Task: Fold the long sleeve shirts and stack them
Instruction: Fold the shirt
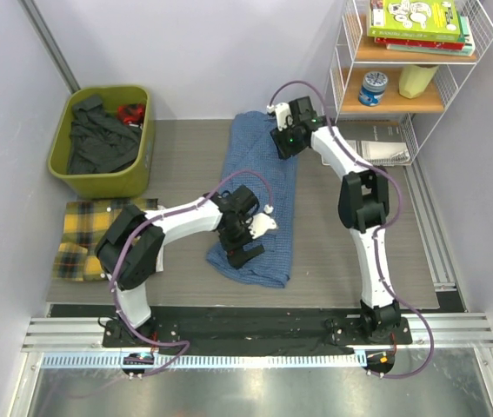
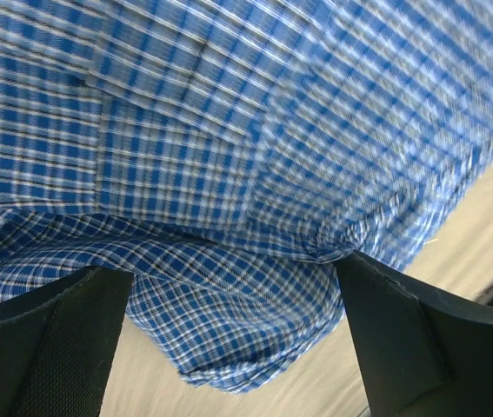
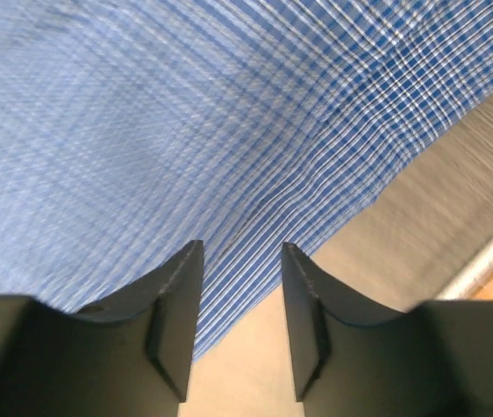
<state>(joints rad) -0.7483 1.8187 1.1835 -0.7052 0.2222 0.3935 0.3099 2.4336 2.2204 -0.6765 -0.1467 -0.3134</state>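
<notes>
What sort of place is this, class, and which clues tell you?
Probably a robotics lab staged for laundry: green bin of dark clothes, blue shirt beneath left arm and right arm, wire shelf of books.

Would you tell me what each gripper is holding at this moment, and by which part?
Nothing is clamped. The left gripper stands open around a bunched fold of the blue checked shirt; the right gripper is open over its edge.

The blue shirt (image 1: pixel 259 195), finely checked, lies in a long folded strip at frame centre. The yellow plaid shirt (image 1: pixel 81 239) lies folded flat at lower left.
</notes>
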